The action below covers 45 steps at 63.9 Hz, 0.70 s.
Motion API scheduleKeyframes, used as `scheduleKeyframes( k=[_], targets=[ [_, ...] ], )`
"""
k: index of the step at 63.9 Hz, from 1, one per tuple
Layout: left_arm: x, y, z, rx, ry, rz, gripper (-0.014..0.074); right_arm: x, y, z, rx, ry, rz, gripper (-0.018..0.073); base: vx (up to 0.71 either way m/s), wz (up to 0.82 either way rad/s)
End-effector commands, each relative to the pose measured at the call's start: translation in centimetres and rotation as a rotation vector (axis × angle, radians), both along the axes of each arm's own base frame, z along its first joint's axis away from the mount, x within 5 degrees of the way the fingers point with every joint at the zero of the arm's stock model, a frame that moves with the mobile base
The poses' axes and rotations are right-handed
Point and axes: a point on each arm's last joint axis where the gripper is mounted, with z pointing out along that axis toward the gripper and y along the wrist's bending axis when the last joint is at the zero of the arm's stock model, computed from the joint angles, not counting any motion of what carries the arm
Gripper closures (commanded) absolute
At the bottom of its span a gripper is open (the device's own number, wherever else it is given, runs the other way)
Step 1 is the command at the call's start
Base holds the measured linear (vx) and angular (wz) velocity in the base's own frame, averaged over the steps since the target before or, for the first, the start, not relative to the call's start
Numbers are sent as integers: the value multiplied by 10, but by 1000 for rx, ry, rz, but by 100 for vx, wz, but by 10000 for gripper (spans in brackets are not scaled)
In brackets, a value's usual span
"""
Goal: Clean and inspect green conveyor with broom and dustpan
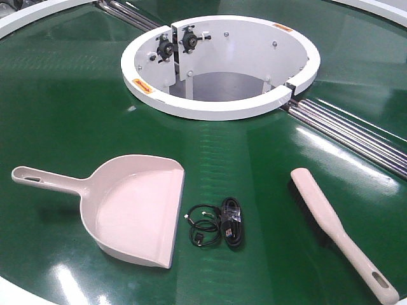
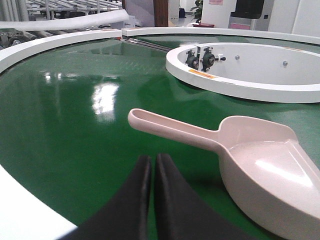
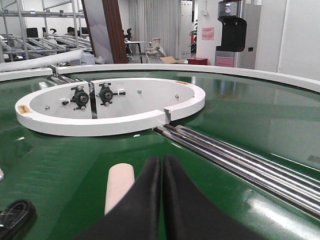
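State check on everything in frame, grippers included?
green conveyor: glossy; whether it is running cannot be told.
dustpan: flat on the belt, empty, ungripped.
broom: lying on the belt, ungripped.
black cable: coiled, between dustpan and broom.
left gripper: shut, empty.
right gripper: shut, empty.

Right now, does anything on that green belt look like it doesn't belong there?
Yes. A black cable bundle with a loose thin lead lies on the green conveyor, between the dustpan and the broom. It is not a cleaning tool, so it looks like stray clutter. Nothing appears spilled or broken.
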Motion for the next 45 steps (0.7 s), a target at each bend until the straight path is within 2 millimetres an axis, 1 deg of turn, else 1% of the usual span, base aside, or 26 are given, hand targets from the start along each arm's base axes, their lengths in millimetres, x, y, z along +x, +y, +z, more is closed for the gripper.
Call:
scheduleKeyframes(
  k=[1,45],
  targets=[
    [1,0,-3,-2,-61,-1,603,-1,0,1,-4,-76,-3,569,0,0],
    [1,0,-3,-2,-61,-1,603,-1,0,1,-4,-76,-3,569,0,0]
  ],
)
